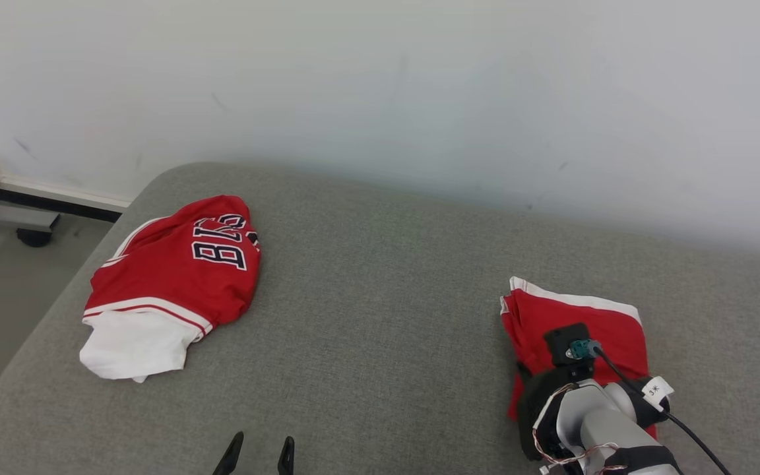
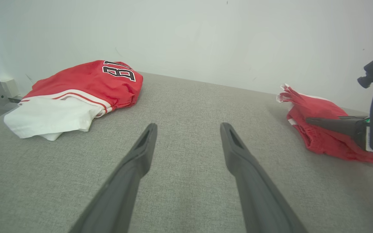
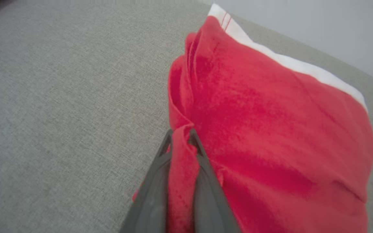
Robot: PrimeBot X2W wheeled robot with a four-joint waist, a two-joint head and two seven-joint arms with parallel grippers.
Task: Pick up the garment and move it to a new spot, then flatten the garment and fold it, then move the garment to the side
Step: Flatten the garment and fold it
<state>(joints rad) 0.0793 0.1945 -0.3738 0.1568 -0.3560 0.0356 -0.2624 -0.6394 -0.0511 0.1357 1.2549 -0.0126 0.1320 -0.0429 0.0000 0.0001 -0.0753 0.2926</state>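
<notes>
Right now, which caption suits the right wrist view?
The right fingers pinch a fold of the red garment on the grey surface.

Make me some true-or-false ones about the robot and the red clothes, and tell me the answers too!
1. The right pincer is pinching the folded red garment. True.
2. The left pincer is squeezed shut. False: its fingers stand wide apart with nothing between them.
3. The red jersey with letters lies on the robot's left side of the grey cushion. True.
4. The two red clothes touch each other. False: bare grey cushion lies between them.
5. The folded red garment has a blue edge. False: it has a white edge.
</notes>
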